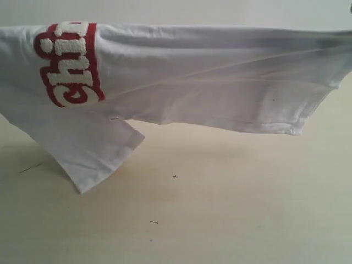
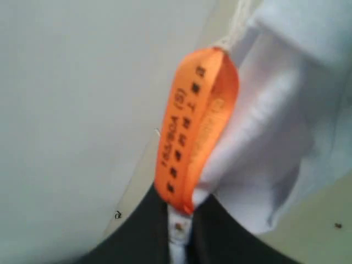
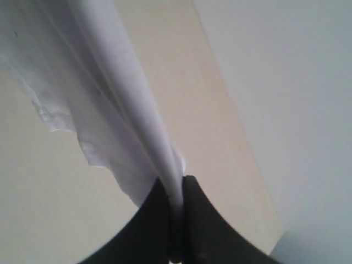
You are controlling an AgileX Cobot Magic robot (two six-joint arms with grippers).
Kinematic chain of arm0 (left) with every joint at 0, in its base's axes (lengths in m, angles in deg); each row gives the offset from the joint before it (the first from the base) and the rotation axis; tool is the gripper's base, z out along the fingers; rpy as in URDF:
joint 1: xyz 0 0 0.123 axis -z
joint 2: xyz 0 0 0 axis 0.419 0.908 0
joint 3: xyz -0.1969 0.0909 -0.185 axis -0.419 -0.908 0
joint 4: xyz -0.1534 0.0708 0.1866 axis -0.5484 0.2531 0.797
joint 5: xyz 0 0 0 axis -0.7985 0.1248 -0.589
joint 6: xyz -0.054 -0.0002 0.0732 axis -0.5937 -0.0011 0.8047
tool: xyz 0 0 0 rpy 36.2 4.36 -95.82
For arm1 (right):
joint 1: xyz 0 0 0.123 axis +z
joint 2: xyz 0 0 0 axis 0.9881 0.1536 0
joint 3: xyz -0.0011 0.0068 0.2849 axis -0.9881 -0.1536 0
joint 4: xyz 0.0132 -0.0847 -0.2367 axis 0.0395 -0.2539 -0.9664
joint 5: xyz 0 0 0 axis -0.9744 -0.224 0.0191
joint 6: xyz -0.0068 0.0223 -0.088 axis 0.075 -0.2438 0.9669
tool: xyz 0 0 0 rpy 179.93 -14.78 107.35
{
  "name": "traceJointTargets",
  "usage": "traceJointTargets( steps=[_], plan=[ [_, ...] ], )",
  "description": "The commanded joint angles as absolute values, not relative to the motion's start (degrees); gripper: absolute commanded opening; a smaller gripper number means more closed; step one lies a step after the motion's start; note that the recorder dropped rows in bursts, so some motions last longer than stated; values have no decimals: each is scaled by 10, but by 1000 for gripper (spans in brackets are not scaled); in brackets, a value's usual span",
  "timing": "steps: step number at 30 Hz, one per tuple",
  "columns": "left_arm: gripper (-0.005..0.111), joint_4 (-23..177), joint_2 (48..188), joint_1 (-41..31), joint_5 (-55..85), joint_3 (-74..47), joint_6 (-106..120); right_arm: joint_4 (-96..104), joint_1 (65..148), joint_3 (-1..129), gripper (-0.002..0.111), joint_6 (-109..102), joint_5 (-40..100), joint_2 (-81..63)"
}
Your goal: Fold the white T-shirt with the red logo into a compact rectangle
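Over table (image 1: pixel 220 209) | white T-shirt (image 1: pixel 220 77) hanging | left gripper (image 2: pixel 179 223), right gripper (image 3: pixel 176 212) — both pinching it

red logo (image 1: pixel 69 63) partly hidden past top fold, orange tag (image 2: pixel 195 132) txt blurry

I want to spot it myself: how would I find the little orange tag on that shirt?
Start with the white T-shirt held stretched in the air above the pale table. At the pinched edge by the left gripper sits the orange tag, a folded ribbon loop with small dark print. It is the only orange thing; the red logo is fuzzy with white letters.
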State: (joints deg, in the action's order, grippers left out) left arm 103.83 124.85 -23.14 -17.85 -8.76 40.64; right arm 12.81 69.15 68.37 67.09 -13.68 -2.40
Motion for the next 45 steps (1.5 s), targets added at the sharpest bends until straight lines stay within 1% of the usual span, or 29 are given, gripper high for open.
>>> traceJointTargets(
  steps=[1, 6, 13, 22, 27, 30, 33, 40, 45],
  plan=[
    [0, 1066, 1178, -236, -209, -86, 384, 112, 685, 683, 0, 645, -142, -94],
    [0, 1054, 1104, -236, -236, -86, 383, 132, 685, 683, 0, 637, -158, -152],
    [0, 945, 1061, -236, -236, -86, 388, 164, 685, 682, 0, 627, -191, -174],
    [0, 927, 1066, -236, -281, -96, 397, 188, 685, 675, 0, 629, -223, -172],
    [0, 927, 1089, -236, -283, -123, 455, 132, 718, 661, 0, 629, -244, -149],
    [0, 922, 1116, -236, -282, -136, 494, 127, 718, 660, 0, 620, -251, -125],
    [0, 914, 1148, -236, -267, -142, 524, 128, 718, 660, 0, 613, -239, -95],
    [0, 914, 1209, -236, -149, -142, 524, 128, 718, 660, 0, 613, -169, -9],
    [0, 921, 1211, -236, -108, -133, 524, 128, 718, 686, 0, 619, -145, 3]
  ],
)
